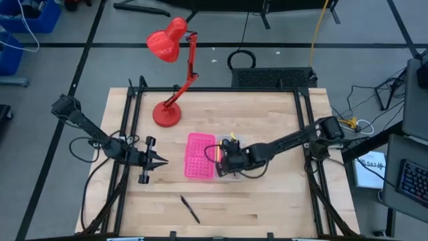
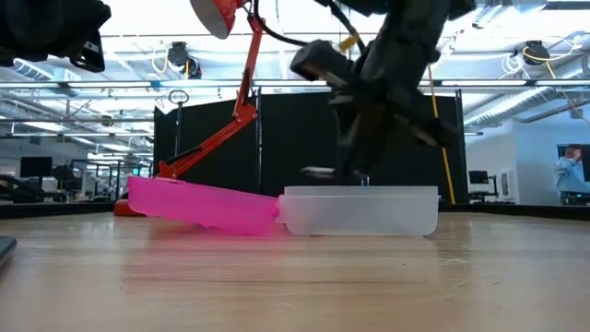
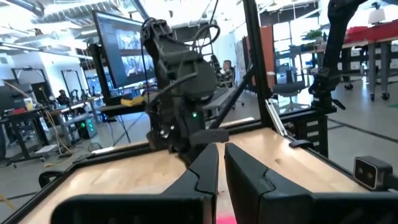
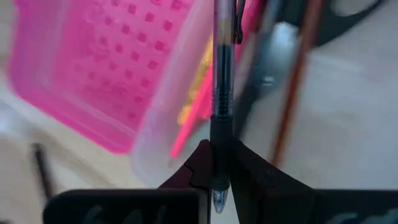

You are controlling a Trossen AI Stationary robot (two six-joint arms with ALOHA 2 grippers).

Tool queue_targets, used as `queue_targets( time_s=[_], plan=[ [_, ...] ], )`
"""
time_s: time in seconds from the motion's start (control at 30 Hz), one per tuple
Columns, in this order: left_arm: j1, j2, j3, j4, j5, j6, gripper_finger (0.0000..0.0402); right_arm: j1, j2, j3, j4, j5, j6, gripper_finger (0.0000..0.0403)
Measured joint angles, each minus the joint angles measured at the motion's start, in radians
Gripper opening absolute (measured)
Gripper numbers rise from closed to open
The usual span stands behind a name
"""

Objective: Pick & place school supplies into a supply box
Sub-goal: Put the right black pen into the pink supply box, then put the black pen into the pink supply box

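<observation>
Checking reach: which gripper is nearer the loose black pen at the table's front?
Right. The left gripper hangs high, up-left of the black pen; the right gripper is lower and nearer, over the supply box.

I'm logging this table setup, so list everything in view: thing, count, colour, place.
supply box: one, pink half joined to clear half, table centre.
pen: one, clear with black grip, held over the clear half.
supplies in the clear half: several, pink, yellow, brown and dark; exact count cannot be told.
loose pen: one, black, near front edge of the table.
desk lamp: one, red, back left.
left gripper: fingers shut, empty, left of box.
right gripper: fingers shut on pen, over box.
</observation>
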Motion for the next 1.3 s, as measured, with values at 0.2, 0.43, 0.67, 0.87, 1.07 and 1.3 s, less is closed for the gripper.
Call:
queue_targets(
  time_s=[0.2,0.43,0.67,0.87,1.07,1.3],
  plan=[
    [0.0,0.0,0.0,0.0,0.0,0.001,0.0037,-0.055,0.0,-0.085,0.065,-0.027,-0.004,0.0024],
    [0.0,0.0,0.0,0.005,-0.001,-0.014,0.0037,-0.066,-0.001,-0.149,0.161,-0.023,0.008,0.0033],
    [0.0,0.0,0.0,0.005,0.0,-0.063,0.0037,-0.07,-0.002,-0.157,0.186,-0.006,-0.102,0.0088],
    [0.0,0.0,0.0,0.005,0.0,-0.055,0.0037,-0.054,-0.002,-0.157,0.186,-0.005,-0.167,0.012],
    [0.0,0.0,0.0,0.005,0.0,-0.055,0.0037,-0.039,-0.038,-0.157,0.181,0.037,-0.255,0.0128],
    [0.0,0.0,0.0,0.004,0.002,-0.054,0.0037,-0.021,-0.138,-0.157,0.2,0.093,-0.368,0.0125]
  ],
)
